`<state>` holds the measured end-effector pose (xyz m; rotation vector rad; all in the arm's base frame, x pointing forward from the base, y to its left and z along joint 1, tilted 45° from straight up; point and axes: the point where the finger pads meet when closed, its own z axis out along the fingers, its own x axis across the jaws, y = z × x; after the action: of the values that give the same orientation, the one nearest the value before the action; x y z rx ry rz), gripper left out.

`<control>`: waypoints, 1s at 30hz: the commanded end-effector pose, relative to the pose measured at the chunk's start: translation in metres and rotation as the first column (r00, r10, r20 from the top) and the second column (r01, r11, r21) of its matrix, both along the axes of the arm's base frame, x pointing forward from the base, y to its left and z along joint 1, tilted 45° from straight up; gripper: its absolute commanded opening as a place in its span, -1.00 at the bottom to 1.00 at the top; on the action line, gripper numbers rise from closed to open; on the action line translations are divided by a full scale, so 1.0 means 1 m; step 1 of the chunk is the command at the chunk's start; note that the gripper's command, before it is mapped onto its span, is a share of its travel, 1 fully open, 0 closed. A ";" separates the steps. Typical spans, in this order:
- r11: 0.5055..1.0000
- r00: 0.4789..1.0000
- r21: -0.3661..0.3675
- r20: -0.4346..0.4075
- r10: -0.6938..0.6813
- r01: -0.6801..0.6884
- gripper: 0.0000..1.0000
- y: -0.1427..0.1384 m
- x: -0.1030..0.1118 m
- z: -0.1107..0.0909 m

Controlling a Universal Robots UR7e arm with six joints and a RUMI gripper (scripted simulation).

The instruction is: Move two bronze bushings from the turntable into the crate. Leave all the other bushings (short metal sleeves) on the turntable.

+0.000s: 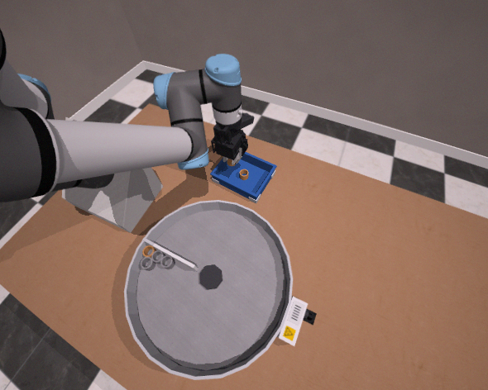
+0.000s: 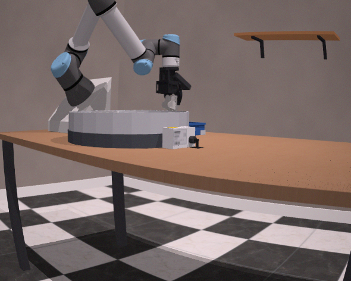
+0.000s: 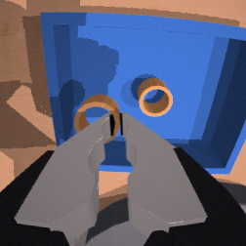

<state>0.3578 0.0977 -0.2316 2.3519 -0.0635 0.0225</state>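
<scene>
My gripper (image 1: 232, 159) (image 2: 172, 103) (image 3: 117, 114) is shut on the wall of a bronze bushing (image 3: 95, 100) and holds it low over the near left part of the blue crate (image 1: 265, 164) (image 2: 197, 124) (image 3: 195, 63). A second bronze bushing (image 1: 243, 173) (image 3: 155, 113) stands on the crate floor, to the right of the held one. On the grey turntable (image 1: 227, 321) (image 2: 125, 121), one bronze bushing (image 1: 147, 250) and three grey bushings (image 1: 158, 258) sit together at the left rim beside a white bar (image 1: 174, 256).
A black hub (image 1: 210, 276) marks the turntable's middle. A white control box (image 1: 294, 321) (image 2: 175, 137) with a yellow warning label sticks out at its rim. The arm's grey pedestal (image 1: 113, 199) stands left of the crate. A wooden shelf (image 2: 285, 35) hangs on the wall.
</scene>
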 end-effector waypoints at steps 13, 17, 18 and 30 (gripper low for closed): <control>1.000 1.000 -0.003 -0.005 -0.001 0.001 -1.00 -0.004 -0.003 -0.003; 1.000 1.000 -0.003 -0.005 -0.001 0.001 -1.00 -0.008 -0.003 -0.006; 1.000 1.000 -0.003 -0.005 -0.001 0.001 -1.00 -0.008 -0.003 -0.006; 1.000 1.000 -0.003 -0.005 -0.001 0.001 -1.00 -0.021 -0.003 -0.019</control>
<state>0.3559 0.0851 -0.2428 2.3495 -0.0641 0.0171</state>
